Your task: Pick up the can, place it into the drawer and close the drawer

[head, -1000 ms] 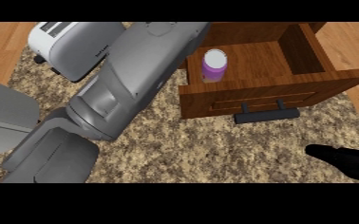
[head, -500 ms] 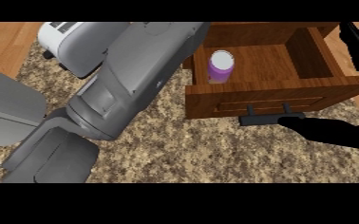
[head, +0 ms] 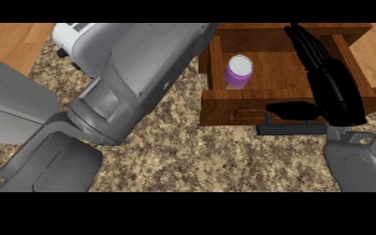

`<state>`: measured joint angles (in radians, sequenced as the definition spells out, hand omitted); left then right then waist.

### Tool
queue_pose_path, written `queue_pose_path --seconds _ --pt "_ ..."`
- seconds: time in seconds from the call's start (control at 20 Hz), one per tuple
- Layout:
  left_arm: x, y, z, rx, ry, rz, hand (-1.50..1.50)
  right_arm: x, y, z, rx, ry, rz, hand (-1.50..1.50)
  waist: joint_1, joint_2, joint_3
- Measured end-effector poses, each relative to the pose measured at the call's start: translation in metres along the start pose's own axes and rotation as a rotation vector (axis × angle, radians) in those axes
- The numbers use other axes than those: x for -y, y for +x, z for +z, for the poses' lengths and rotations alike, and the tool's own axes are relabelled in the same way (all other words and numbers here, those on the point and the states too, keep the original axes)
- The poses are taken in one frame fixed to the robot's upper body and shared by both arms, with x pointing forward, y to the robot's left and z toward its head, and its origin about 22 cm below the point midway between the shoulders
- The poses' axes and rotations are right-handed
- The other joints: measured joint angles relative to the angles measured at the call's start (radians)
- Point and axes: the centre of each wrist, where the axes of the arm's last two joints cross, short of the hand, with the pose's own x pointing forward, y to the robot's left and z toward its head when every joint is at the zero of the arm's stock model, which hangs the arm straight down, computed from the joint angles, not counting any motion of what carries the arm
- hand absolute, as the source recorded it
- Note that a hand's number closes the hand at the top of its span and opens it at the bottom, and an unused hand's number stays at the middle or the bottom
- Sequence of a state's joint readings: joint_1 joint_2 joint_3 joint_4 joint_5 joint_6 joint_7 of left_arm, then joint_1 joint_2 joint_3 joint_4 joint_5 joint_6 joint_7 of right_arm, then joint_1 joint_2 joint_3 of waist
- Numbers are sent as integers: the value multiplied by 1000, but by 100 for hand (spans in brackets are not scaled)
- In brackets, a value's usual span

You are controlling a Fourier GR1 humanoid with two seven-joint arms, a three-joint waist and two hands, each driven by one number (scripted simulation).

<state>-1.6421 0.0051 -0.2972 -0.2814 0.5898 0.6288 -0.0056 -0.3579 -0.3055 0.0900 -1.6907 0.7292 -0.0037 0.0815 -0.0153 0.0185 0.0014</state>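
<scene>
Right hand (head: 329,87) over the open wooden drawer (head: 275,69), fingers straight and stretched toward the drawer's back, not curled on anything; thumb sticks out left across the drawer front, just above the dark handle (head: 290,129). Purple can (head: 238,71) stands upright inside the drawer, near its left wall, apart from the hand. Left grey forearm (head: 136,79) crosses the speckled granite counter (head: 198,154) diagonally; its hand is out of view. White toaster (head: 73,42) partly hidden behind that forearm, top left.

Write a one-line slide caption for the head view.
Purple can stands inside the open wooden drawer; right hand stretches over its front, thumb by the handle.
</scene>
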Motion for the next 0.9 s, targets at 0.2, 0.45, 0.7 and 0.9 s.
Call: queue_pose_path --seconds 0.2,0.45,0.7,0.9 --pt "-10 -2 -5 1 -1 14 -150 -32 -8 -15 -6 27 90 -150 14 -1 0" --pt "-23 3 -11 -1 11 24 -150 -70 -22 -33 -12 32 151 -150 32 -6 0" --pt "-42 4 -17 -5 30 12 -150 -89 -32 -58 -22 -2 210 -150 46 -7 0" --pt "-51 0 -18 -6 30 10 -150 -100 -39 -72 -49 -63 252 -150 59 -9 0"
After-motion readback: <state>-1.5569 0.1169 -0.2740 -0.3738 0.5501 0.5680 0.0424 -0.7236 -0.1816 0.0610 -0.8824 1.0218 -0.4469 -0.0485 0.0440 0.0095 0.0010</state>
